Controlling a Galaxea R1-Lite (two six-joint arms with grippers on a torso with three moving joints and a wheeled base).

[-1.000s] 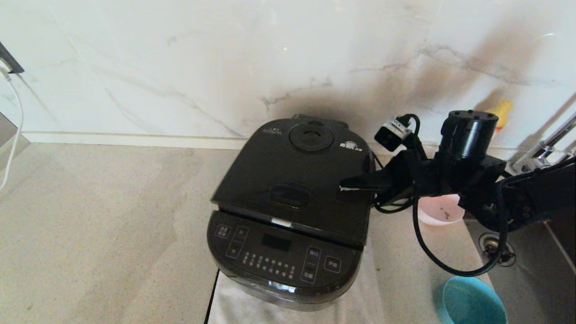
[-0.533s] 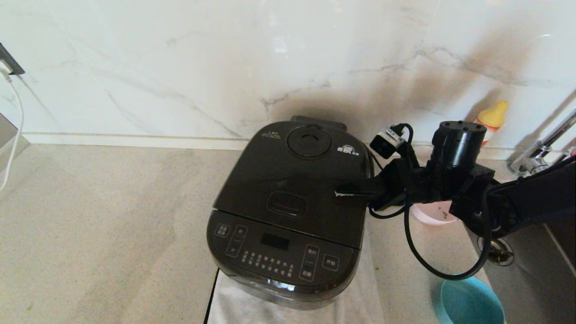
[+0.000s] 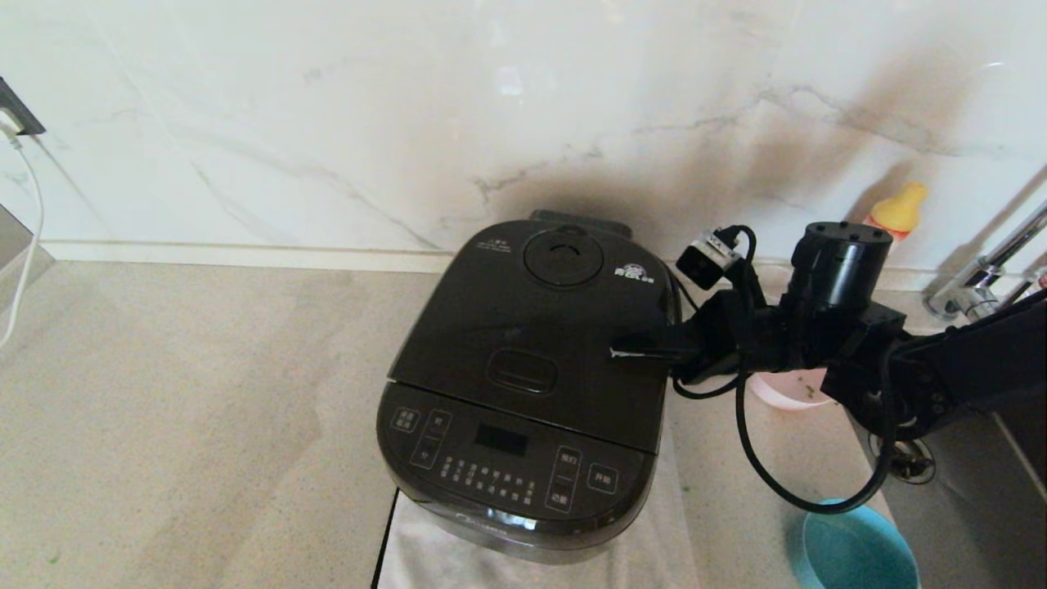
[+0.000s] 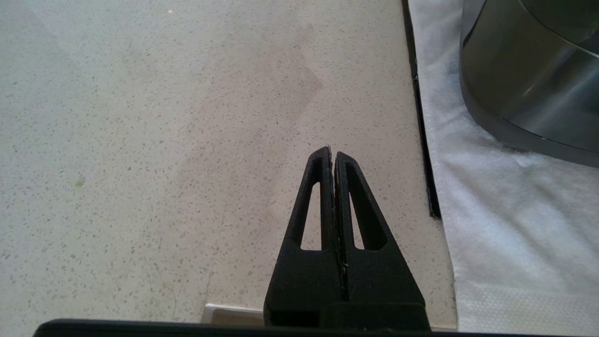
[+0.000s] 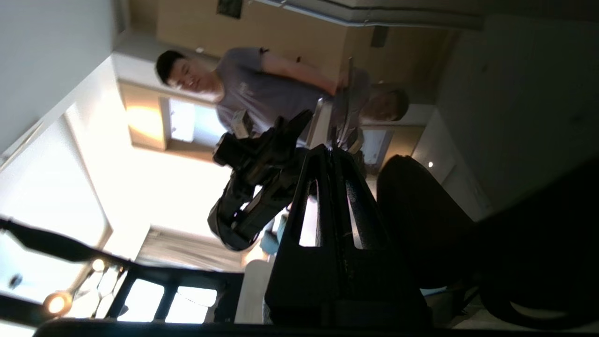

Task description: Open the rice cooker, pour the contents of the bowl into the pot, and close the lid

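Note:
The black rice cooker (image 3: pixel 523 458) stands on a white cloth, its glossy lid (image 3: pixel 532 327) down flat, so the pot is hidden. My right gripper (image 3: pixel 615 353) is shut and empty, its tip at the lid's right side, right of the oblong latch button (image 3: pixel 522 372). The pink bowl (image 3: pixel 773 391) sits on the counter behind that arm, mostly hidden, with a few green bits (image 3: pixel 808 394) inside. In the right wrist view the shut right gripper (image 5: pixel 331 149) points up at the room. My left gripper (image 4: pixel 332 152) hangs shut over bare counter, beside the cooker's base (image 4: pixel 529 93).
A blue bowl (image 3: pixel 851 552) sits at the front right near the sink drain (image 3: pixel 900 450). A yellow-capped bottle (image 3: pixel 896 204) and a faucet (image 3: pixel 981 278) stand at the back right. The white cloth (image 4: pixel 505 210) lies under the cooker. A white cable (image 3: pixel 24 213) hangs at far left.
The lid stood slightly ajar a second ago and has come down flat. The right arm dropped with it.

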